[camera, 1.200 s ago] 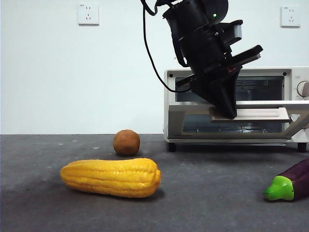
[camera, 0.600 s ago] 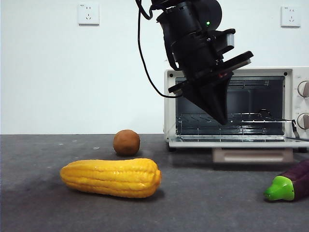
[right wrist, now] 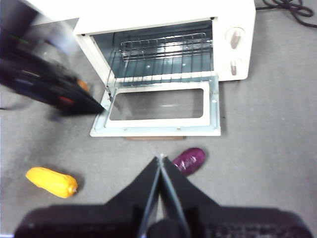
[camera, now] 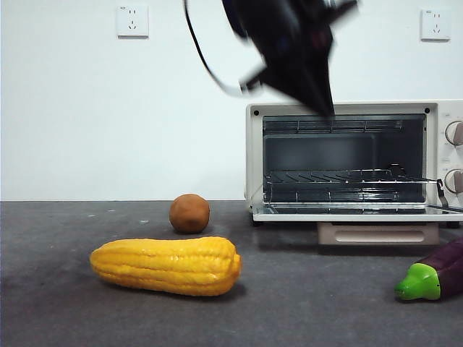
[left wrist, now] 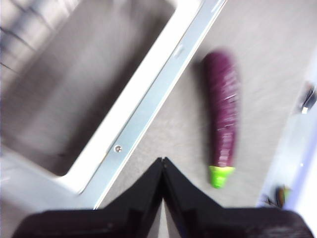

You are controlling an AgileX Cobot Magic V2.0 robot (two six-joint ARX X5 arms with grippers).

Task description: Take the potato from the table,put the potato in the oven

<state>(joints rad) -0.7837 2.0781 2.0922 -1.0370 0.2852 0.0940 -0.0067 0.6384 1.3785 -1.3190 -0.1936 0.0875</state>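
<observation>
Oven door lying open, potato on the table

Left gripper (left wrist: 162, 161) has its jaws pressed together on nothing, with the open door of the oven (camera: 346, 108) and the eggplant (left wrist: 221, 116) beyond its tips; in the front view it is a dark blur above the oven; right gripper (right wrist: 160, 159) – jaws also pressed together, empty – hangs high, the oven and the corn cob (right wrist: 51, 181) far past its tips; the potato (camera: 189, 213) rests on the table (camera: 318, 303), well apart from both pairs of jaws – just behind the corn cob.
</observation>
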